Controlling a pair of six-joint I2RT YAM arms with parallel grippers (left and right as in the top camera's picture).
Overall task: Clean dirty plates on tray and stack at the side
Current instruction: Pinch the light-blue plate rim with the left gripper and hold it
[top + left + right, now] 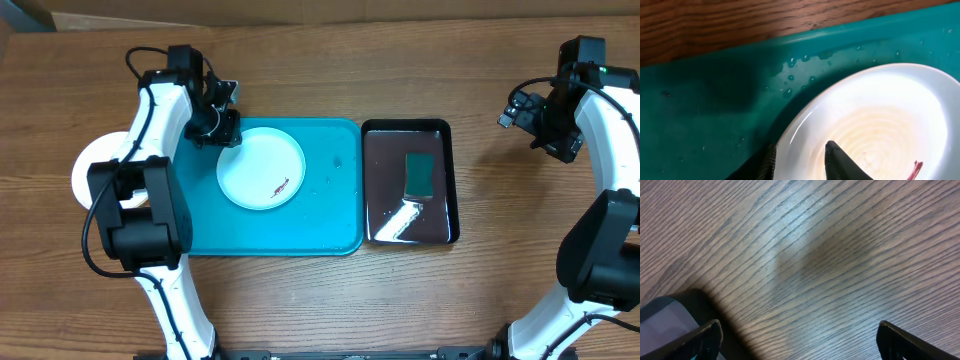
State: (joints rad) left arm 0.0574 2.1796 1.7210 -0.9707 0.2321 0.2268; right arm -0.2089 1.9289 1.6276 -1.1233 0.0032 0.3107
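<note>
One white plate [262, 168] with a small reddish-brown stain [280, 188] lies near the middle of the turquoise tray [330, 225]. My left gripper [225, 130] is at the plate's upper-left edge. In the left wrist view the left gripper [800, 157] straddles the rim of the plate [880, 110], with one finger outside over the wet tray [715, 110] and one on the plate's inner slope, and a gap still shows between them. My right gripper [530, 120] hovers wide open over bare table at the far right, and nothing lies between the fingers of the right gripper [800, 340].
A glossy black tray [375, 135] holding a green sponge [420, 172] sits just right of the turquoise tray. Another white plate [85, 170] rests on the table left of the tray, partly hidden by the left arm. Water droplets [790, 77] dot the tray.
</note>
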